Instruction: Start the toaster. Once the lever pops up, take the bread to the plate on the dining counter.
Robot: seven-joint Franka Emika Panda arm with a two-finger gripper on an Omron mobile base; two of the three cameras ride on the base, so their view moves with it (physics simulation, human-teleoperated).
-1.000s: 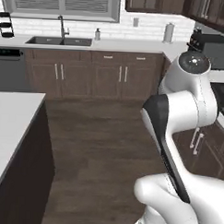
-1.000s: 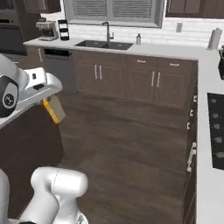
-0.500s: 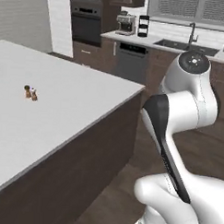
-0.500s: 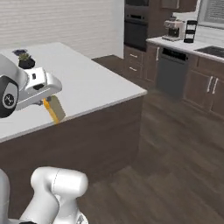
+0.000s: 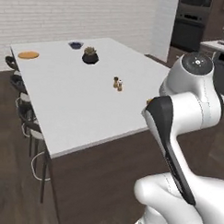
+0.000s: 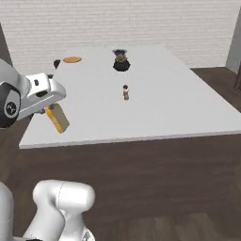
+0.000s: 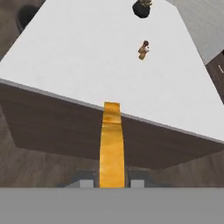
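My gripper (image 6: pixel 52 111) is shut on the bread (image 6: pixel 58 118), a tan slice hanging tilted off the near left corner of the dining counter (image 6: pixel 155 117). In the hand view the bread (image 7: pixel 111 142) shows edge-on between my two fingertips (image 7: pixel 89 178), held in front of the counter's near edge (image 7: pixel 52 94). The orange plate (image 6: pixel 72 60) lies flat at the counter's far left corner, well beyond the gripper. From the left base view the plate (image 5: pixel 28 55) is at the far left end of the dining counter (image 5: pixel 72 112), and my arm hides most of the gripper.
On the counter stand a black plant pot (image 6: pixel 121 63), a small blue bowl (image 6: pixel 119 51) behind it, and two little shakers (image 6: pixel 125 92) near the middle. Dark stools (image 5: pixel 22 111) line the counter's left side. Wall ovens (image 5: pixel 190 28) stand at the far right.
The whole picture has swung from the kitchen cabinets and sink round to the dining counter, so the base has moved. The bread has stayed in the shut gripper throughout.
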